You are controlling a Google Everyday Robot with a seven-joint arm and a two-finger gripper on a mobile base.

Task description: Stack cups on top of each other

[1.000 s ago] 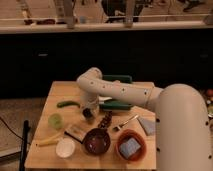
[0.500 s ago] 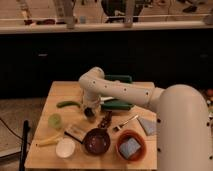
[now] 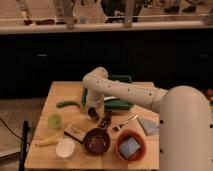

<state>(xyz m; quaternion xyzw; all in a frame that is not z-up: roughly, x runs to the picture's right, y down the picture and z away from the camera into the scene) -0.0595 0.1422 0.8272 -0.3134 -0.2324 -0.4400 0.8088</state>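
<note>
Now, gripper [image 3: 93,111]: I'm hanging it mid-table beside the dark grapes [image 3: 93,114]; grip I cannot tell.
Green cup [image 3: 54,120]: sitting near the table's [image 3: 60,90] left edge, waiting as the stack's base.

no text, label or number can be read anywhere, the gripper [image 3: 93,111] over the table included

Table [image 3: 60,91], passage survey:
- Hand [image 3: 93,111] low at centre; fingers' stance cannot be told.
- Just beside it: dark grapes [image 3: 93,113], dark bar [image 3: 105,120], green tray [image 3: 117,92] behind.
- Front row crowded: white bowl [image 3: 65,147], brown bowl [image 3: 96,141], orange bowl [image 3: 131,146], fork [image 3: 123,124].
- Left: lime cup [image 3: 55,120], bare wood around it.
- Back-left corner open.
</note>
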